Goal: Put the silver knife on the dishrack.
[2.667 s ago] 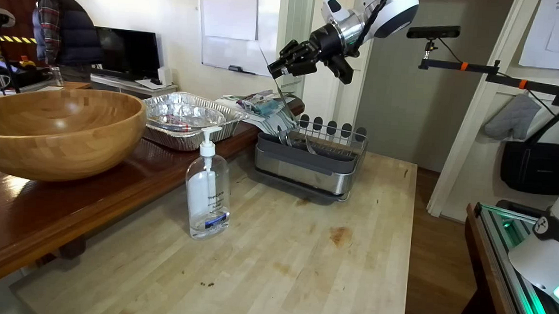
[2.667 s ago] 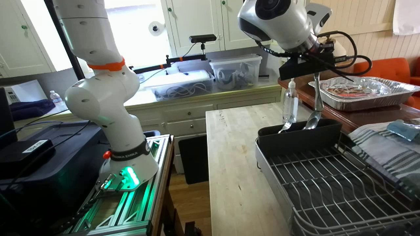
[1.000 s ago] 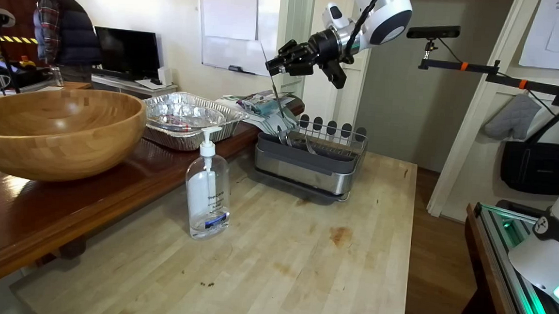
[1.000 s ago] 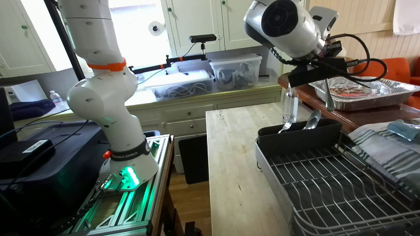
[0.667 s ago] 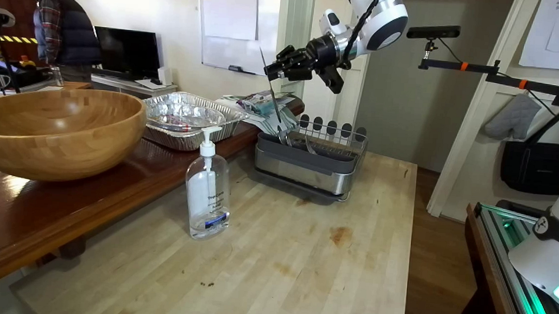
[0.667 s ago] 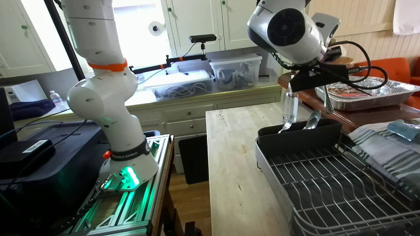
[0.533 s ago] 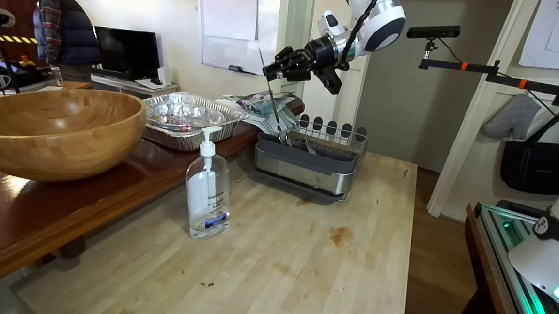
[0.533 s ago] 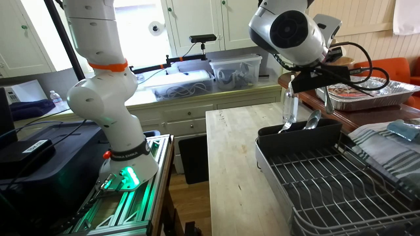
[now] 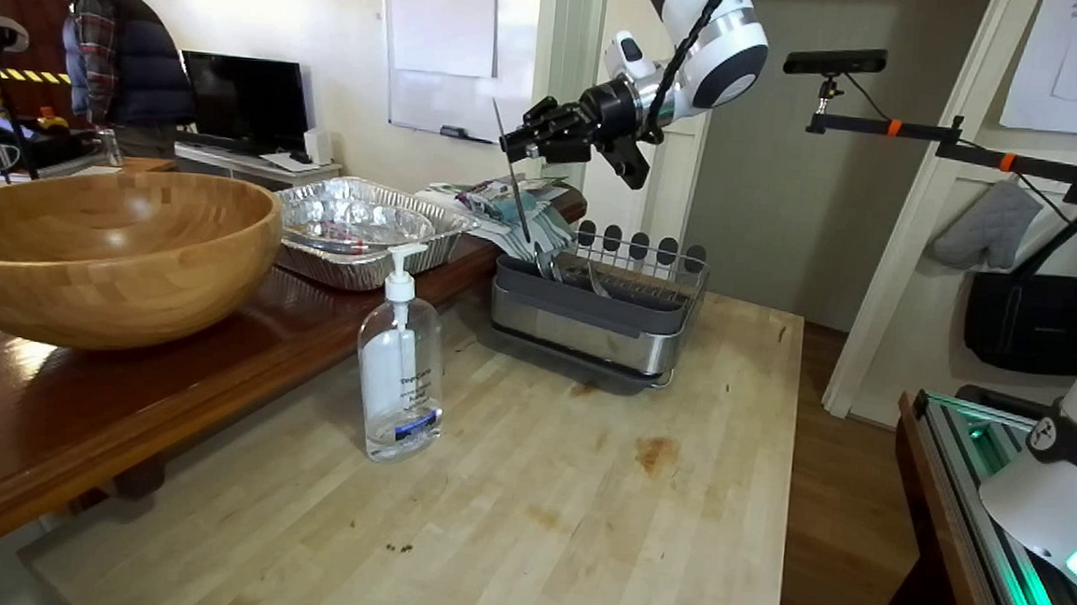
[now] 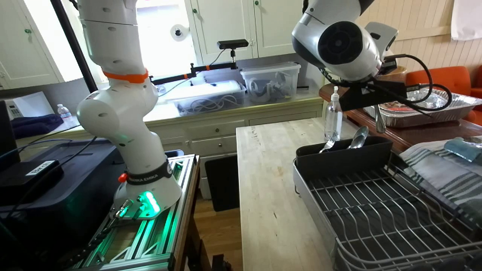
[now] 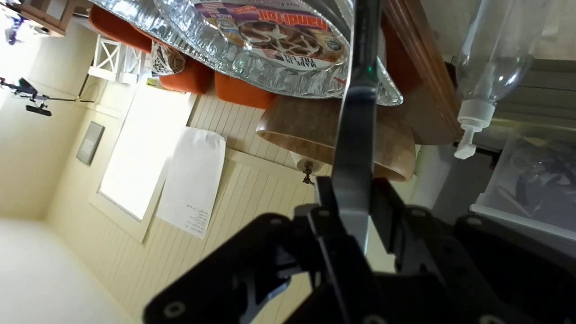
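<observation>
The end effector [image 11: 352, 198] is closed around the knife [image 11: 358, 114], which is held tilted in the air near the cutlery holder [image 10: 342, 162] of the dishrack [image 9: 588, 339]. The grasp is evidently done; lowering and release are judged to be left.

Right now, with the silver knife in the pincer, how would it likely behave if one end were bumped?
The silver knife is probably stiff: its metal shows no bend, though only the pincer holds it. Its smooth, shiny surface suggests it may slip. Since both ends project, a bump could well pivot it.
</observation>
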